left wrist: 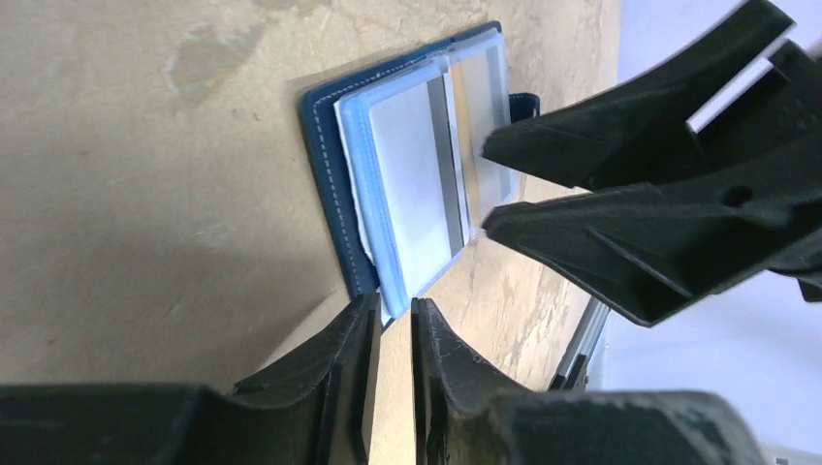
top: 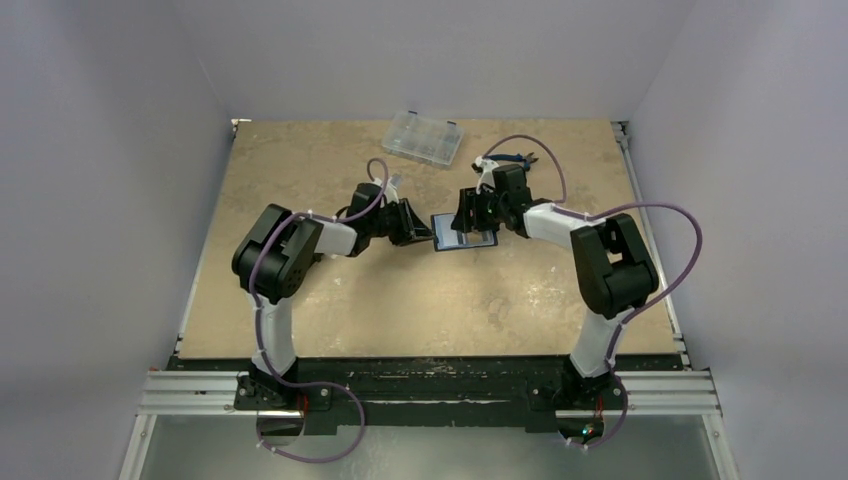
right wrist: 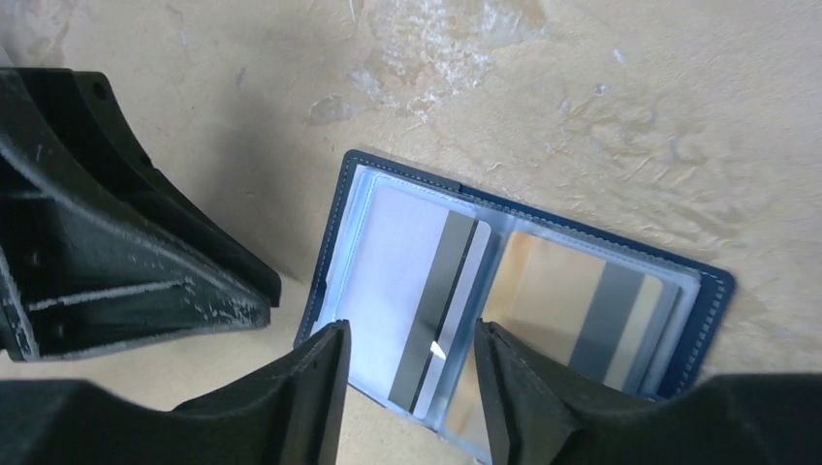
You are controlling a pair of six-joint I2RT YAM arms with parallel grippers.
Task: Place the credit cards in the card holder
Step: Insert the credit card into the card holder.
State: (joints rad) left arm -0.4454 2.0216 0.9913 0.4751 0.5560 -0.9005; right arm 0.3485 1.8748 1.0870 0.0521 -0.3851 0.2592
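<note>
The card holder (top: 463,240) lies open on the table between my two grippers, navy blue (left wrist: 334,174) with clear sleeves. A whitish credit card (right wrist: 397,262) with a dark stripe sits in the left sleeve. A tan striped card (right wrist: 557,286) sits in the right sleeve. My left gripper (left wrist: 393,315) stands at the holder's corner, its jaws a narrow gap apart with that corner showing between them. My right gripper (right wrist: 412,334) hovers open over the holder, straddling the striped end of the whitish card without touching it. From the top, both grippers (top: 425,235) (top: 468,215) flank the holder.
A clear plastic compartment case (top: 423,137) rests at the back of the table. A dark blue-handled object (top: 510,160) lies behind the right arm. Grey walls close in on three sides, and a metal rail (top: 430,390) runs along the near edge.
</note>
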